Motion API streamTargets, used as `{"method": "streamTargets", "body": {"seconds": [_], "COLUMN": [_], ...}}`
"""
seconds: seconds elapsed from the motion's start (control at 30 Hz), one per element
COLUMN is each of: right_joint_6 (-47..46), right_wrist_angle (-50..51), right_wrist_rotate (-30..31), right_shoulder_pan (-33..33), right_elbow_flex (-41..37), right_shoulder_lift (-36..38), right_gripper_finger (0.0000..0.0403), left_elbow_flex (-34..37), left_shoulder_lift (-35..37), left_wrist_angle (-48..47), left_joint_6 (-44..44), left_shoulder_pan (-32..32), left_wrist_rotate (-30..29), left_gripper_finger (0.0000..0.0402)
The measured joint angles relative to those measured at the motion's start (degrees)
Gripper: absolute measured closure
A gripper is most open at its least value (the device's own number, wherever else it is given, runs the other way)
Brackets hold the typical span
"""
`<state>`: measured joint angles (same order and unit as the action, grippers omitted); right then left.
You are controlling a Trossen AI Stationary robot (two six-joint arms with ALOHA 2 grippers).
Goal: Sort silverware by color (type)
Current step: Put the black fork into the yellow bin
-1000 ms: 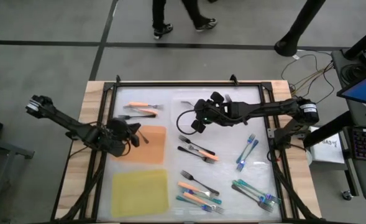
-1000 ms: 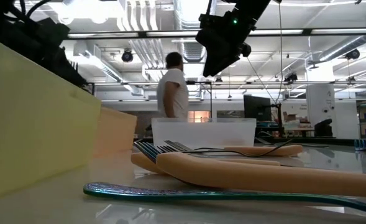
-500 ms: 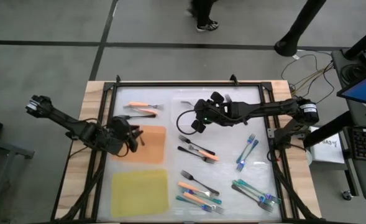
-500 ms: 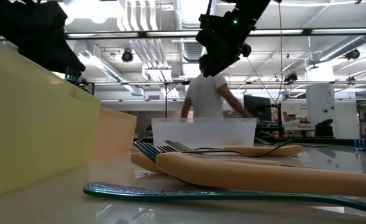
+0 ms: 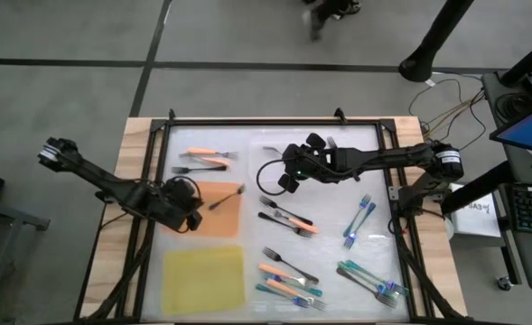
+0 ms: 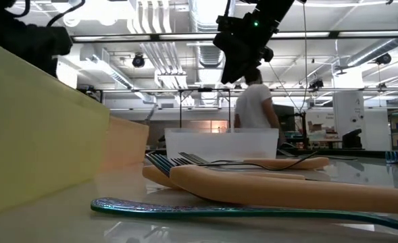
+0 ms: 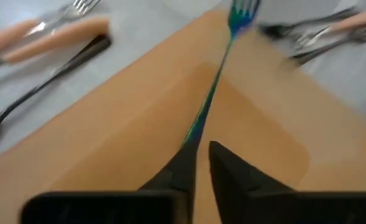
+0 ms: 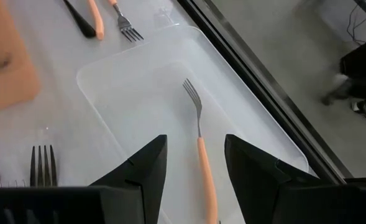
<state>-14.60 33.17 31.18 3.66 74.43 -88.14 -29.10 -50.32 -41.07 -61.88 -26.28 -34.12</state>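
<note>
My left gripper [image 5: 196, 210] is over the left part of the orange bin [image 5: 225, 221], shut on a teal-handled fork [image 5: 226, 198]. The fork points away from the fingers toward the table's right. My right gripper [image 5: 284, 180] hangs open above the clear tray [image 8: 108, 68], touching nothing; it also shows high in the low view [image 6: 242, 42]. An orange-handled fork [image 8: 201, 155] lies flat in the tray. Other forks lie flat on the table: orange and black ones [image 5: 202, 160] at the far left, several mixed ones [image 5: 288, 271] near the front, and teal ones [image 5: 360, 217] at the right. My left gripper pinches the teal fork by the free end of its handle [image 7: 192, 135], between its two fingertips [image 7: 181, 163]. The fingers lie along the fork, coming from the table's left. The fork stretches out over the orange bin with its tines [image 7: 240, 9] farthest off; whether they touch the mat I cannot tell.
A yellow bin stands near the front left, below the orange one. Black rails [image 5: 275, 122] frame the white table top. More teal forks [image 5: 374, 280] lie at the front right. A person [image 6: 256, 108] stands in the room behind the table.
My left gripper has drawn a little toward the table's near edge, still shut. The teal fork now shows at greater length, slanting out over the orange bin toward the right. My right arm has kept still. The person behind the table has walked to the right.
</note>
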Motion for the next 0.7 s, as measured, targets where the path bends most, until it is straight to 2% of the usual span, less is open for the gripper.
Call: {"method": "streamTargets", "body": {"seconds": [0.07,0.4,0.57,0.63,0.7], "right_joint_6": [0.0,0.0,-1.1,-2.2,-2.3], "right_wrist_angle": [0.0,0.4,4.8,7.4,9.1], "right_wrist_rotate": [0.0,0.0,-0.1,-1.7,-5.9], "right_shoulder_pan": [0.0,0.0,0.6,1.5,3.1], "right_elbow_flex": [0.0,0.0,0.0,0.0,0.0], "right_shoulder_lift": [0.0,0.0,0.0,-0.1,-0.3], "right_gripper_finger": [0.025,0.025,0.025,0.025,0.025], "left_elbow_flex": [0.0,0.0,0.0,0.0,0.0], "left_shoulder_lift": [-0.5,-1.1,-1.1,-1.1,-1.1], "left_wrist_angle": [-1.8,-3.5,-2.2,-0.8,1.4], "left_joint_6": [-1.9,-4.7,-4.6,-3.9,-1.8], "left_shoulder_pan": [0.0,0.0,0.0,0.0,0.0], "left_wrist_rotate": [0.8,0.4,-2.0,-3.6,-4.3], "left_gripper_finger": [0.0396,0.0375,0.0374,0.0374,0.0374]}}
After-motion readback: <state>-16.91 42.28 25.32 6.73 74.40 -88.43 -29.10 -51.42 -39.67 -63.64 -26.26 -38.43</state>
